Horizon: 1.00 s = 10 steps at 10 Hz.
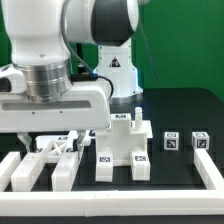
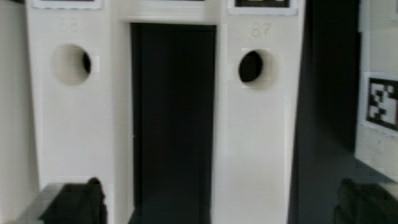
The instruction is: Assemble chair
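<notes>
Chair parts lie on the black table. In the wrist view two long white bars with round holes, the left bar (image 2: 71,110) and the right bar (image 2: 253,120), run side by side with a dark gap between them. My gripper (image 2: 217,206) is open, its dark fingertips (image 2: 73,205) low over the bars, one on each side of the right bar and the gap, holding nothing. In the exterior view my gripper (image 1: 60,143) is down over these bars (image 1: 60,168) at the view's left. A tagged white chair piece (image 1: 121,150) stands at the middle. Two small tagged cubes (image 1: 172,142) sit to the right.
Low white border rails run along the front (image 1: 110,196) and the exterior view's right (image 1: 211,172). The arm's body (image 1: 60,60) fills the upper left. A tagged white part (image 2: 379,105) lies beside the right bar.
</notes>
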Each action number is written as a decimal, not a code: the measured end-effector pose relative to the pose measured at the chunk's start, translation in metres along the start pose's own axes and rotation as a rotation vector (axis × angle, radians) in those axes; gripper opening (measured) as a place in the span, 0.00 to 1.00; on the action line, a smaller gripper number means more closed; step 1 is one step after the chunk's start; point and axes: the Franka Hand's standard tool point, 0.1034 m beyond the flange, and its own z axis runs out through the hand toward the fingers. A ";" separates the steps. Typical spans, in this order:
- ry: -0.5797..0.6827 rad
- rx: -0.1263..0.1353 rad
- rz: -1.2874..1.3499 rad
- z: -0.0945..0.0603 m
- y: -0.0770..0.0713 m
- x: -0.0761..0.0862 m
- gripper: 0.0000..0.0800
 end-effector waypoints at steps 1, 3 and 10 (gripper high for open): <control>-0.008 0.001 0.001 0.005 0.000 -0.005 0.81; -0.012 -0.003 -0.002 0.015 -0.002 -0.008 0.81; -0.012 -0.005 -0.014 0.033 -0.013 -0.008 0.81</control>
